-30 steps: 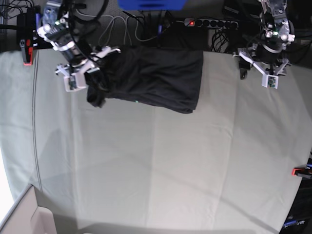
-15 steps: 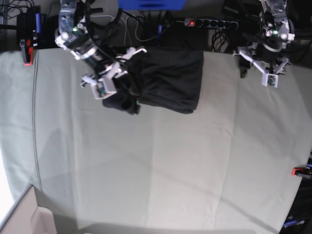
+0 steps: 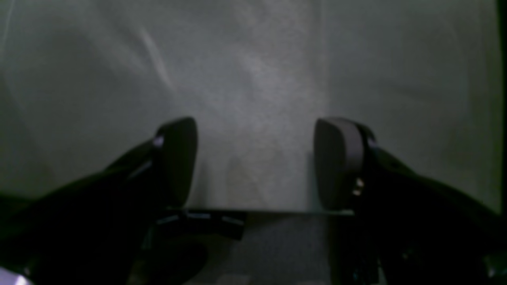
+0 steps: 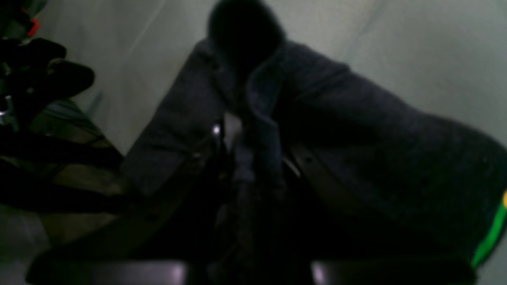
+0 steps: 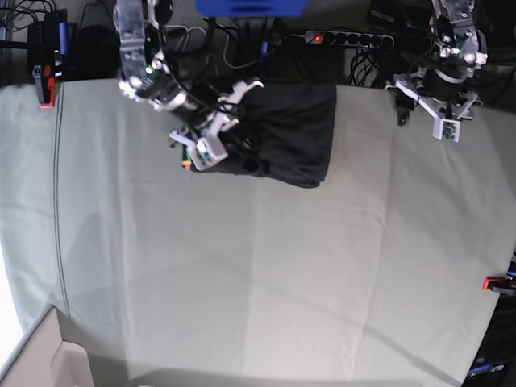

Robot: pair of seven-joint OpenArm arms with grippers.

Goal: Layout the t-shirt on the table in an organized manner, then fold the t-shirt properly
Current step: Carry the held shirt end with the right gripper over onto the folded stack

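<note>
pale grey-green table [image 5: 266, 274] fills the base view, cloth creased in long soft lines; cables and a power strip [image 5: 347, 37] with a red light run behind its far edge.

right gripper [image 5: 216, 137] sits at the near-left end of the t-shirt [image 5: 286, 133], on the base view's left. in the right wrist view a dark bunch of the t-shirt [image 4: 277, 130] rises from between the fingers; they look pinched on it, though the picture is dim and the fingertips themselves are lost in shadow. a green and yellow bit of print [image 4: 491, 233] shows at that view's right edge.

the shirt lies as a compact dark block at the far edge of the table, around the middle, its left end gathered under the right gripper.

left gripper [image 5: 446, 113] hangs above the table's far right corner on the base view's right, well apart from the shirt. left wrist view: two dark pads [image 3: 180, 158] spread wide, only bare table cloth [image 3: 253, 79] between them.

red clamp [image 5: 45, 89] at the far left edge, another red clamp [image 5: 493, 283] at the right edge.
</note>
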